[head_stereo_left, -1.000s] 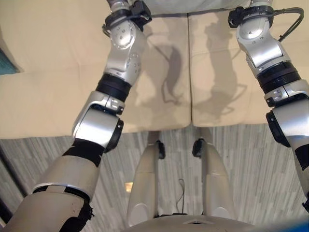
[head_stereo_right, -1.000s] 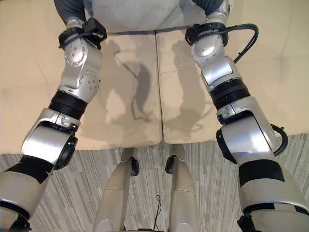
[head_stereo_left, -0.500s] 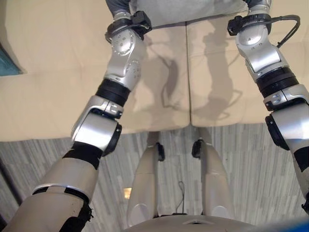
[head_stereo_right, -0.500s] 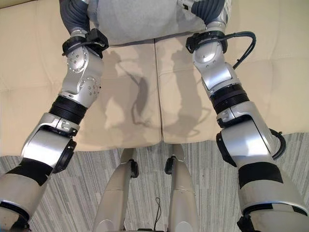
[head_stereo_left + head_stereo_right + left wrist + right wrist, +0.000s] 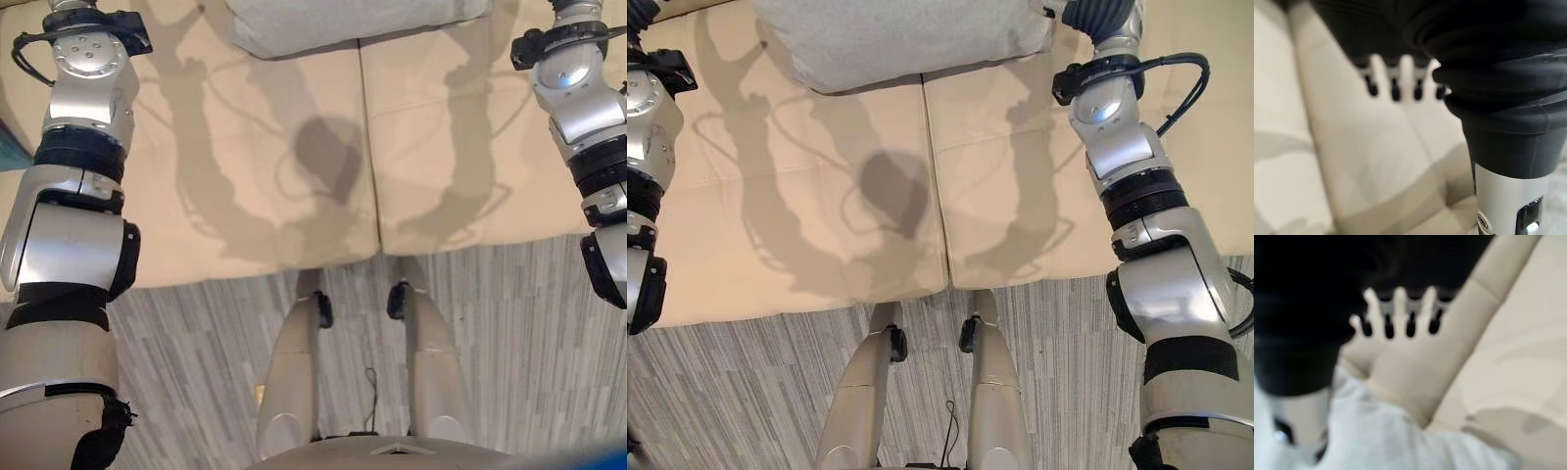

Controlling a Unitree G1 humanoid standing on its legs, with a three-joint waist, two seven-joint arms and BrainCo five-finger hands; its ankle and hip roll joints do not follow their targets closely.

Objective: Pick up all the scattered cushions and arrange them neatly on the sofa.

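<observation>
A grey cushion (image 5: 911, 39) lies across the back of the cream sofa's seat (image 5: 245, 147), over the seam between its two seat pads. My left hand (image 5: 1396, 78) hovers over bare sofa leather off to the cushion's left, open with straight fingers and nothing in it. My right hand (image 5: 1400, 308) is open too, its fingers straight against the sofa, just past the cushion's right end (image 5: 1376, 431). The dark cover of the right wrist (image 5: 1099, 18) sits beside the cushion's right corner.
The sofa's front edge runs across the middle of the eye views, with grey striped carpet (image 5: 509, 323) in front of it. A sliver of something teal (image 5: 6, 152) shows at the far left edge on the sofa.
Both hands have let go of the grey cushion and the arms have swung apart, the left far out to the left. The cushion now rests on the sofa.
</observation>
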